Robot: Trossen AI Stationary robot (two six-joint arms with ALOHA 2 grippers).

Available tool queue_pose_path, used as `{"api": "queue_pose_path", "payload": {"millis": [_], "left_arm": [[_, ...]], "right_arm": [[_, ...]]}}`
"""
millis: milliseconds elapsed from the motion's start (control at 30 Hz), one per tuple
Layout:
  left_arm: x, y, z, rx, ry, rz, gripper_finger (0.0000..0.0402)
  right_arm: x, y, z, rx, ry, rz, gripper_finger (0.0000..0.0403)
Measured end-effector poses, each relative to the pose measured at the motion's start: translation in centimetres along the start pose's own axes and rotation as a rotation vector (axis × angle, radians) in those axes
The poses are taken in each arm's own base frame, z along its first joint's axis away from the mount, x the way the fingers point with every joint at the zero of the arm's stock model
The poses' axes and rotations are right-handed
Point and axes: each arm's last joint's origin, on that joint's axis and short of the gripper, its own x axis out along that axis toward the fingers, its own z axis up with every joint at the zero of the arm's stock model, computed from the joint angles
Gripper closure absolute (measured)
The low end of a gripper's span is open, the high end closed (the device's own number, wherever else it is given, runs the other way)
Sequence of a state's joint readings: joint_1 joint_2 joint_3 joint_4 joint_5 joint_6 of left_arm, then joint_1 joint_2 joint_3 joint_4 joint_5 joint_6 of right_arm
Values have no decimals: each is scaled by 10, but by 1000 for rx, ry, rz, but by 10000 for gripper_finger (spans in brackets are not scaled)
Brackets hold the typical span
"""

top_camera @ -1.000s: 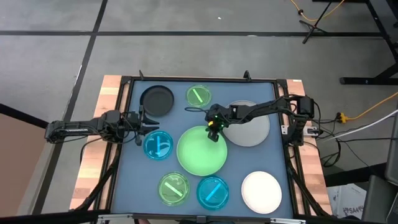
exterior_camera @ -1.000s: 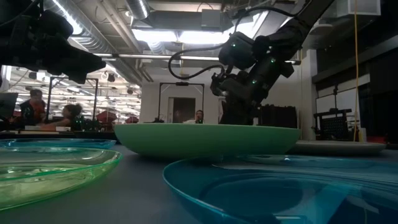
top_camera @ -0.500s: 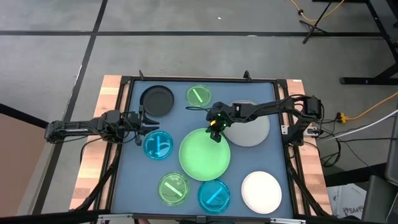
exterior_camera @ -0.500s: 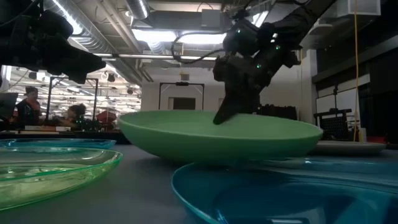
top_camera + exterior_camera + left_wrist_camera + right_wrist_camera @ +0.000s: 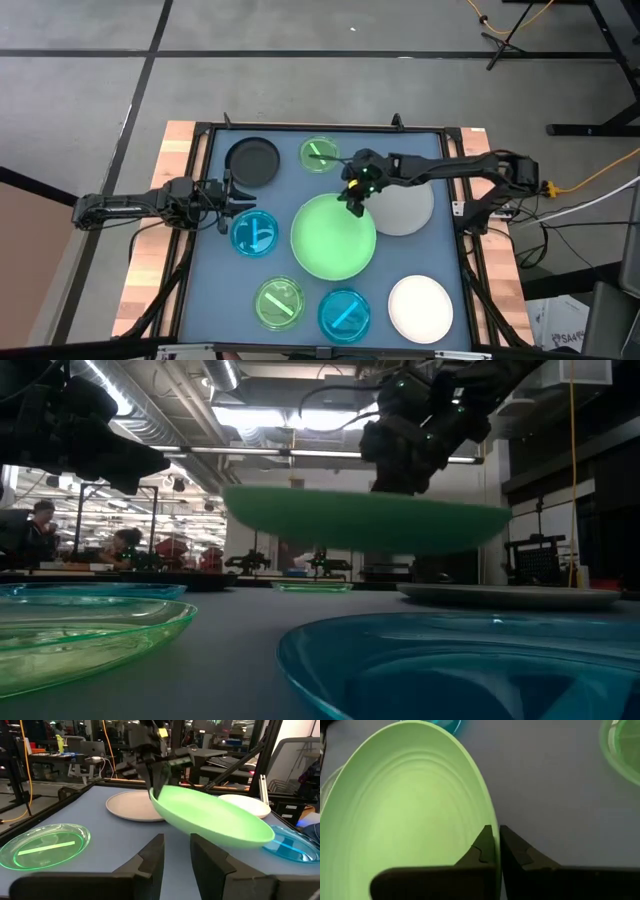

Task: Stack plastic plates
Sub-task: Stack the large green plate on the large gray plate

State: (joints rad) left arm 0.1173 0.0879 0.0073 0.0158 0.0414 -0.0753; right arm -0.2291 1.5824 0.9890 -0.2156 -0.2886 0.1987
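My right gripper is shut on the large light green plate, which hangs above the table's middle. The large grey plate lies flat just right of it. Around them rest the small black plate, two translucent green plates, two translucent blue plates and the white plate. My left gripper waits open near the left edge, between the black plate and a blue one. My right gripper pinches the light green plate's far rim, on the side toward the grey plate. One finger lies on the plate's upper face, the other outside it. The fingers slant down from above and the right. The plate is lifted clear, slightly tilted.
A raised dark frame runs round the blue-grey table top. Bare table shows between the light green plate and the white plate. In the low view a blue plate fills the foreground, and people sit in the room beyond.
My right gripper has risen and shifted a little toward the far right, staying shut on the light green plate's rim. The plate first tipped up at its held edge with its near side still on the table, then came clear of the table.
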Motion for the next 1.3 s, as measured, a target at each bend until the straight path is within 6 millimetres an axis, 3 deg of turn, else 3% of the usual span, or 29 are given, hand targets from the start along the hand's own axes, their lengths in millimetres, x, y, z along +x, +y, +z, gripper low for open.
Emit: {"api": "queue_pose_path", "payload": {"millis": [333,633,1300], "left_arm": [[0,0,0,0,0,0,314],[0,0,0,0,-1,0,314],[0,0,0,0,0,0,314]], "right_arm": [[-47,-20,3,72,0,18,403],[-82,-32,-7,108,61,-42,403],[-127,-59,-36,160,235,-128,403]]}}
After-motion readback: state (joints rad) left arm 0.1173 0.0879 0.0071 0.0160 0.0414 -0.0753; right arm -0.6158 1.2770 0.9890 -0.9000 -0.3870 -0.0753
